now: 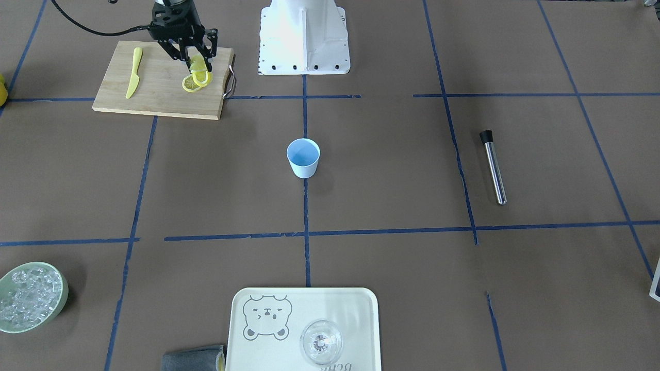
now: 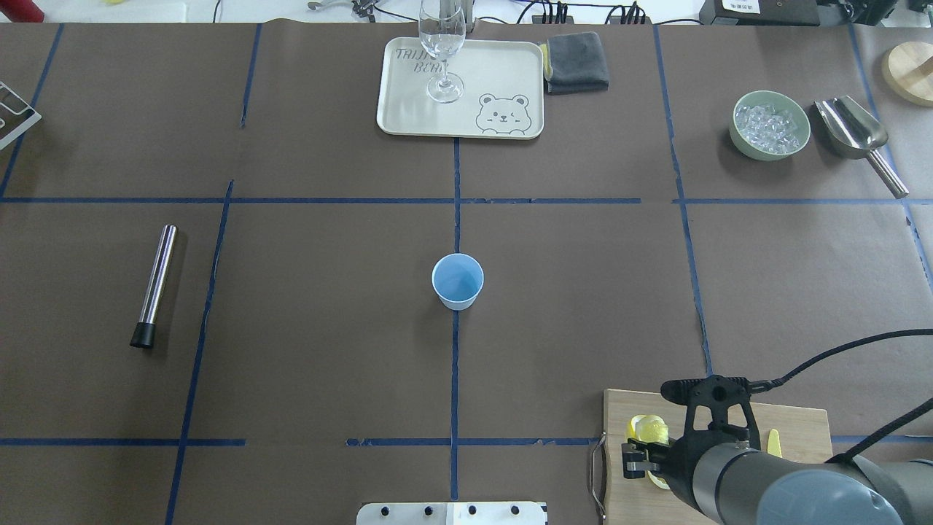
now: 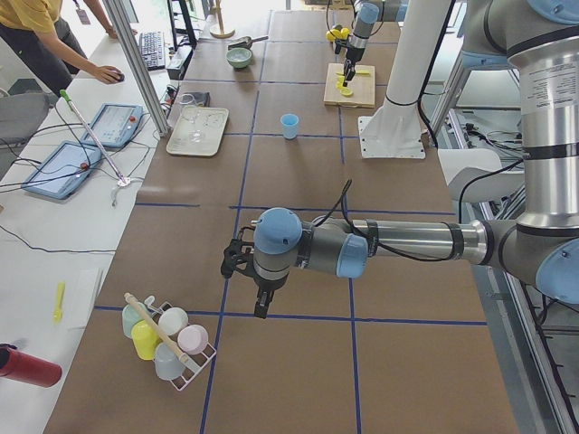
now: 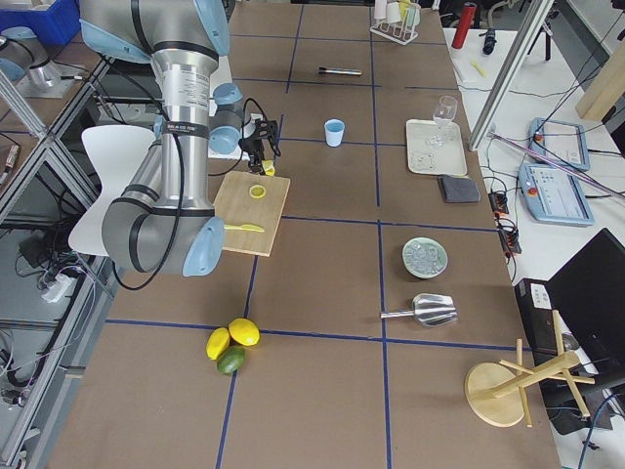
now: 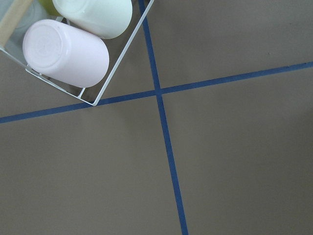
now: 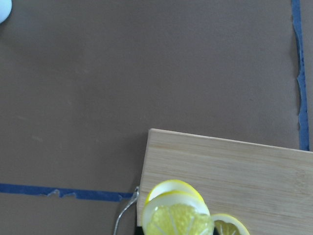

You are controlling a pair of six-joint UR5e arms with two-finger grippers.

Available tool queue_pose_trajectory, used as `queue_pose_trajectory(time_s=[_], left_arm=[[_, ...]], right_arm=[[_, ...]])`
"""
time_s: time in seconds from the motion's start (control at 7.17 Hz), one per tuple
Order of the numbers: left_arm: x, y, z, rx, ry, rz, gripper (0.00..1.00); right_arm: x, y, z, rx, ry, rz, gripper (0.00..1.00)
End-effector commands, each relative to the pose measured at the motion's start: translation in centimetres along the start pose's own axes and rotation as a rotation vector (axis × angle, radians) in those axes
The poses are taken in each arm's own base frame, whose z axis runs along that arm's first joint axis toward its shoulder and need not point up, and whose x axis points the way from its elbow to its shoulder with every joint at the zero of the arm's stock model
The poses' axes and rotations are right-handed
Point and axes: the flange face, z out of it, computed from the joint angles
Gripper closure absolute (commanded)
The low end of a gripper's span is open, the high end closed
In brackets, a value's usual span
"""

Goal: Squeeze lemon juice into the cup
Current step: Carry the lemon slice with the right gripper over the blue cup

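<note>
Okay, running across the tabletop (image 2: pixel 306 343) from my left to my right. Way off at the left end, the left tool (image 3: pixel 261 306) hangs pointing down, just beside a wire rack (image 3: pixel 190 366) of upturned pastel cups. It only shows in the side camera and its wrist camera sees nothing but brown paper, blue tape and a corner of that rack, but it's wide open.

Next comes a metal tube (image 2: pixel 154 284) with a black cap, lying flat on its own. Dead centre is the cup (image 2: pixel 458 281), upright, sitting right on the middle tape line with nothing near it. Farther away from the robot is a cream tray (image 2: pixel 408 109) with a bear print and a stemmed glass (image 2: pixel 442 51) standing on it, and a folded grey cloth (image 2: pixel 576 62) is just beside the tray. Further right are a green bowl (image 2: pixel 769 154) of ice and a metal scoop (image 2: pixel 853 127).

Near right corner: the cutting board (image 1: pixel 154 77), with a yellow knife (image 1: pixel 134 72) lying on it. The right tool (image 1: pixel 199 66) is clamped on a piece of lemon (image 1: pixel 197 63), holding it just above the spare slices (image 1: pixel 192 84) on the board, well apart from the cup.
</note>
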Motion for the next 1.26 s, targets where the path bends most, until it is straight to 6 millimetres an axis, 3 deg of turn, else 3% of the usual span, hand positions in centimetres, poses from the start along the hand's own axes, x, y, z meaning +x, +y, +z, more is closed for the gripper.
queue_pose_trajectory(time_s=[0.0, 0.14, 0.28, 0.42, 0.7, 0.84, 0.98, 1.12], left_arm=[[-0.1, 0.1, 0.0, 0.0, 0.0, -0.002, 0.0], [-0.1, 0.1, 0.1, -0.002, 0.0, -0.002, 0.0], [-0.2, 0.1, 0.2, -0.005, 0.0, -0.005, 0.0], [-0.3, 0.2, 0.3, -0.007, 0.001, -0.007, 0.0], [-0.4, 0.2, 0.4, -0.01, 0.001, -0.01, 0.0], [-0.4, 0.2, 0.4, -0.01, 0.001, -0.01, 0.0], [-0.3, 0.2, 0.4, -0.011, 0.001, -0.009, 0.0], [-0.4, 0.2, 0.5, -0.011, 0.003, -0.009, 0.0]], right_arm=[[-8.2, -4.1, -4.2, -0.05, 0.044, 0.052, 1.0], [-10.9, -6.2, -6.0, -0.042, 0.057, 0.073, 1.0], [-13.0, -9.8, -6.6, -0.033, 0.046, 0.086, 1.0], [-15.2, -13.3, -5.9, -0.055, 0.05, 0.085, 1.0], [-22.5, -21.1, -3.0, -0.009, 0.113, 0.117, 1.0], [-24.8, -23.6, -1.2, 0.008, 0.113, 0.133, 1.0], [-25.4, -24.7, 1.9, 0.011, 0.118, 0.137, 1.0], [-25.4, -24.8, 2.8, 0.01, 0.122, 0.131, 1.0]])
